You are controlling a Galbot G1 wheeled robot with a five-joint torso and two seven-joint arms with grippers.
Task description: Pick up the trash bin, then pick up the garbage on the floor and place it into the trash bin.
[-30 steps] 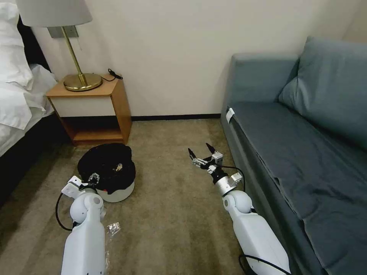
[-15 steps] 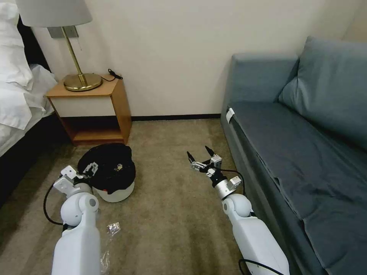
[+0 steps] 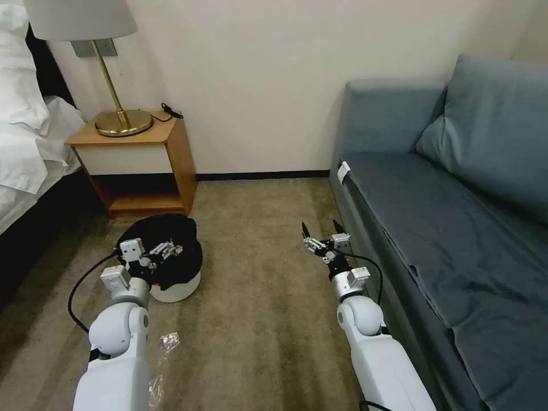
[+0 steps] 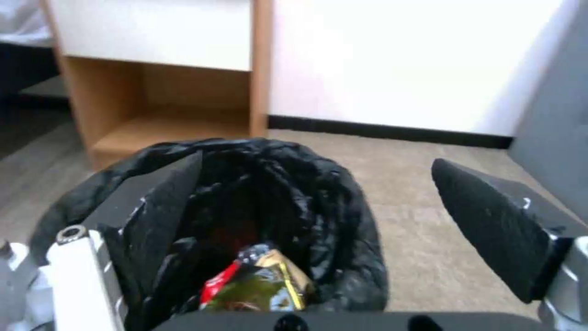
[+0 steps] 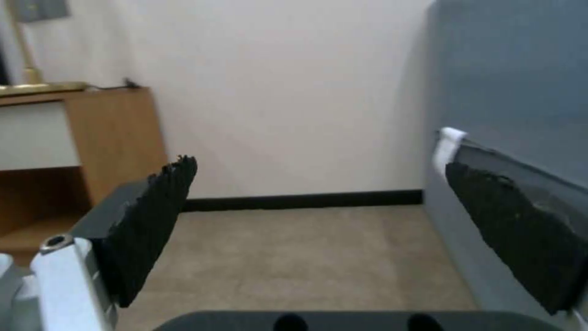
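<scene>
The trash bin [image 3: 174, 287] is a low white tub with a black bag [image 4: 306, 202] draped over its rim; it stands on the carpet in front of the nightstand. My left gripper [image 3: 170, 249] hovers over the bin's opening, open [image 4: 319, 161]; one finger [image 4: 156, 207] is above the bag and the other [image 4: 490, 220] is past the bin's side. Garbage lies inside the bag: a red and gold snack wrapper [image 4: 257, 285]. A clear crinkled plastic piece [image 3: 169, 341] lies on the carpet beside my left arm. My right gripper [image 3: 321, 233] hangs open and empty [image 5: 330, 220] above the carpet, close to the sofa's front.
A wooden nightstand [image 3: 142, 165] with a brass lamp [image 3: 117, 117] stands behind the bin against the wall. A bed [image 3: 28, 142] is at the left and a blue-grey sofa [image 3: 456, 228] at the right. Open carpet [image 3: 257, 274] lies between the bin and the sofa.
My left gripper swung from the bin's near left rim to above its opening. My right gripper shifted right, toward the sofa. The bin stayed put.
</scene>
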